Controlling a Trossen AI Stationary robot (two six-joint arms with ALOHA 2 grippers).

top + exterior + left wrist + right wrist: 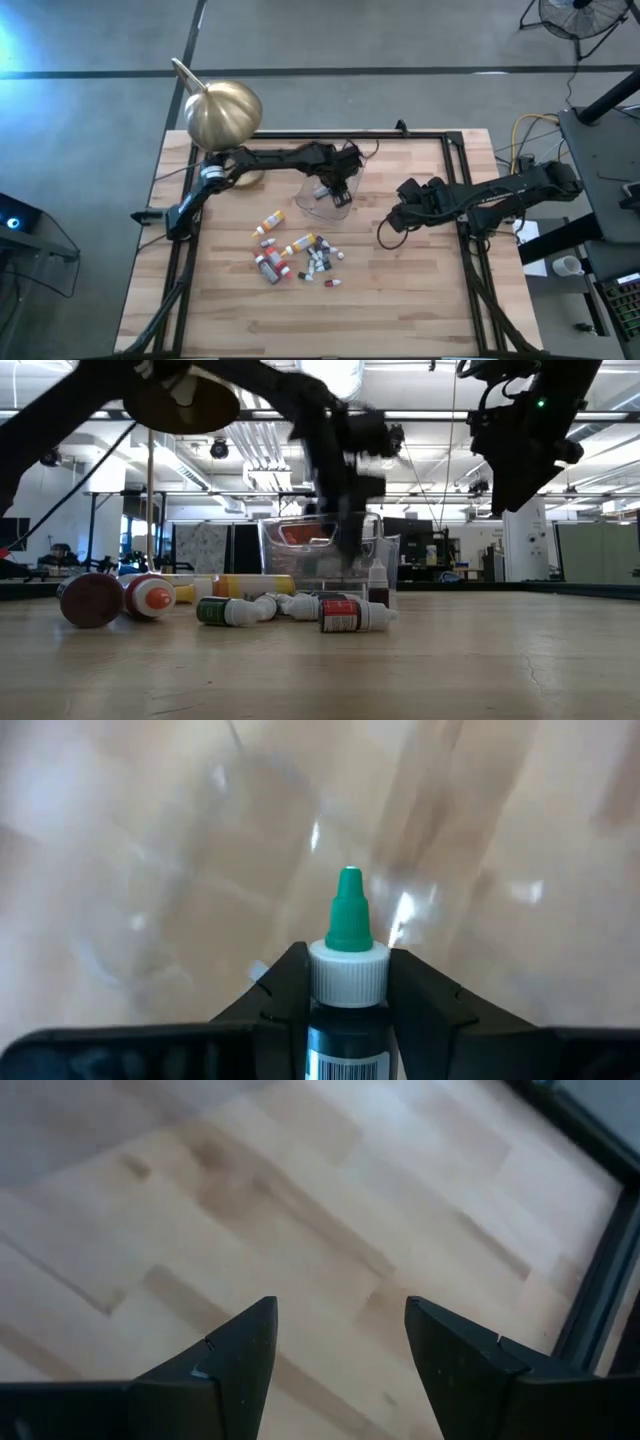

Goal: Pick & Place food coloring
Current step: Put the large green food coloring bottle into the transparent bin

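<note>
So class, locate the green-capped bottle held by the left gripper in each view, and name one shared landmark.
High view: hidden under the left gripper, over the clear tub.
Low view: not distinguishable; arm blurs before the tub.
Left wrist view: green-capped bottle centre-bottom, between the fingers.
Right wrist view: not in it.
Shared landmark: the tub.

No readable words, brands or numbers anywhere; only a white barcode strip, its digits illegible, on the label of the dark-bodied, white-collared, green-tipped small dropper bottle seen in the left wrist view. Labels on the tiny plastic bottles lying on the pale wooden table, such as the red-labelled whitish one in the low view, too small and blurred for any lettering
</note>
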